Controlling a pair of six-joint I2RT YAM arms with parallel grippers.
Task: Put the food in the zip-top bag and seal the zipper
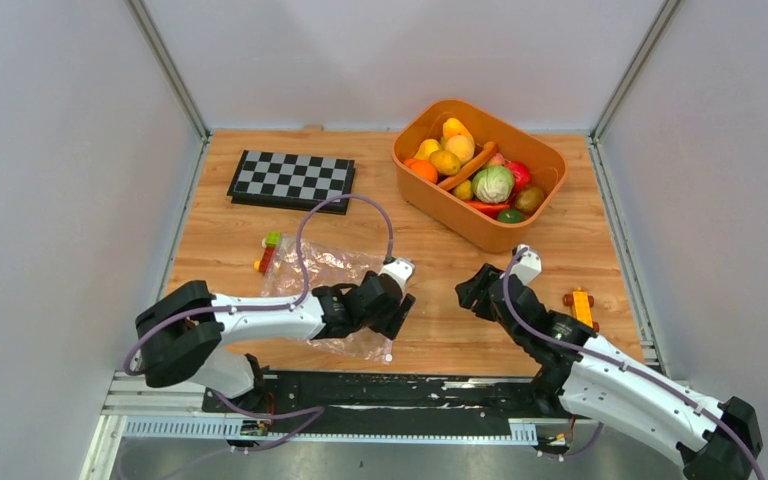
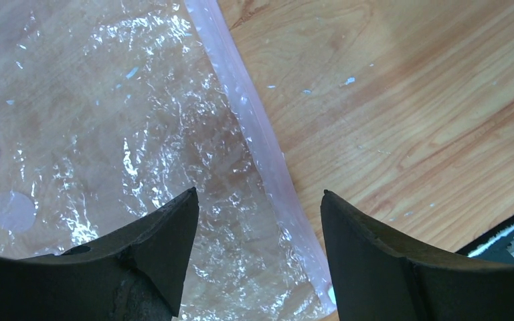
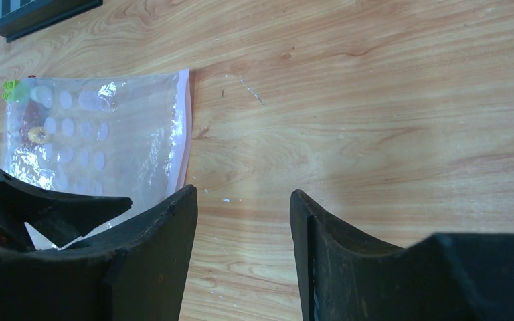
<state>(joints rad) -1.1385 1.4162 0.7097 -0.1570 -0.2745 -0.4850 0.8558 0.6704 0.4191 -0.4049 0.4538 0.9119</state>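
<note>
The zip-top bag (image 1: 335, 268) lies flat on the wood in front of the left arm, clear and crinkly. Its zipper (image 2: 254, 127) runs as a whitish strip along the bag's right edge. My left gripper (image 1: 400, 305) hovers low over that edge, open, and the strip passes between its fingers (image 2: 259, 197) untouched. Open and holding nothing, my right gripper (image 1: 475, 290) stands over bare wood (image 3: 243, 194) right of the bag (image 3: 107, 140). The food (image 1: 493, 183), several glossy toy fruits and vegetables, fills the orange tub (image 1: 465, 228) at the back right.
A checkerboard (image 1: 292, 180) lies at the back left. A small red-yellow-green block toy (image 1: 268, 250) sits at the bag's far left corner. An orange wheeled toy (image 1: 581, 305) rests beside the right arm. Grey walls close in the table.
</note>
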